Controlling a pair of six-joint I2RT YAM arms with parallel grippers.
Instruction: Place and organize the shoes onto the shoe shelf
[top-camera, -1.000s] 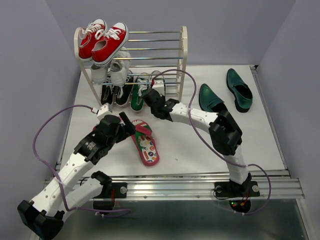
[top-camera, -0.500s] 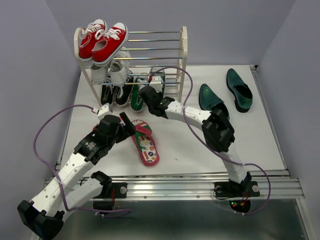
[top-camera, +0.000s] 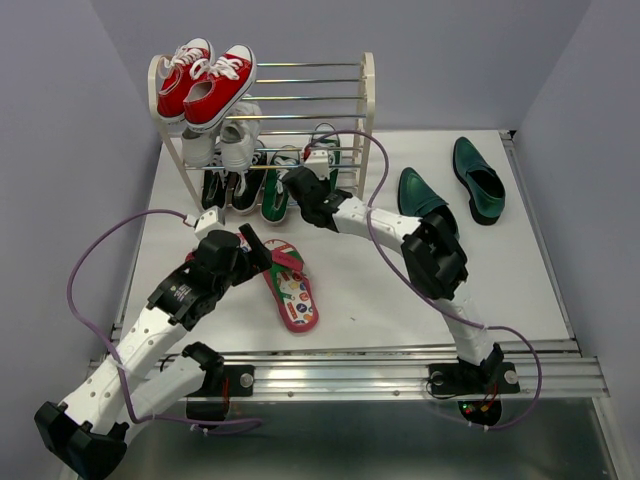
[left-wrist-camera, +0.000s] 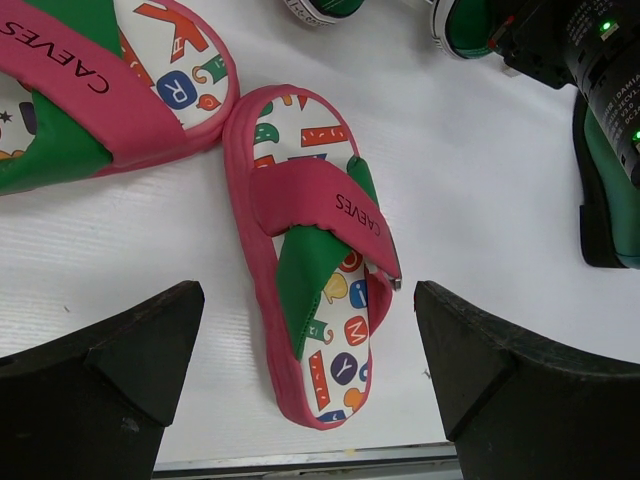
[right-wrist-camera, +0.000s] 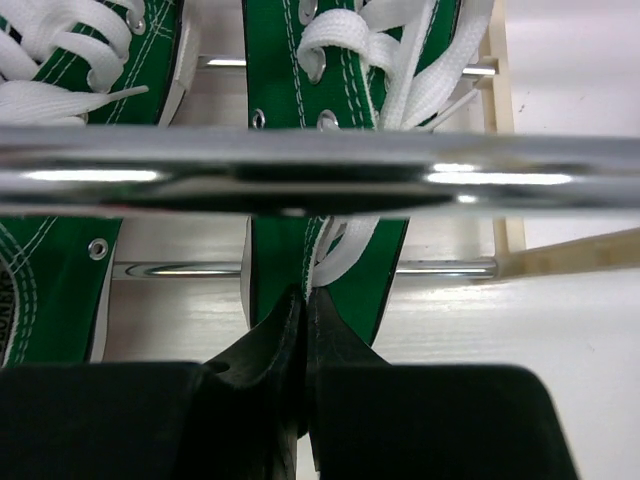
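The right gripper (right-wrist-camera: 303, 300), fingers clenched flush together, pinched the upper edge of a green sneaker (right-wrist-camera: 370, 270) between its tips on the bottom tier of the shoe shelf (top-camera: 366, 100), apparently nudging it in beside the second green sneaker (right-wrist-camera: 60, 280). The left gripper (left-wrist-camera: 305, 300) hung wide open over one flip-flop (left-wrist-camera: 320, 200) on the table (top-camera: 400, 290), jaws straddling it, likely poised to grasp. The loafers (top-camera: 420, 195) lay on the table's right side, not yet shelved.

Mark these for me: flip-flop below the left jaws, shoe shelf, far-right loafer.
flip-flop (left-wrist-camera: 305, 250), left wrist view, middle of the strap.
shoe shelf (top-camera: 367, 105), top external view, right side frame.
far-right loafer (top-camera: 476, 172), top external view, its upper.
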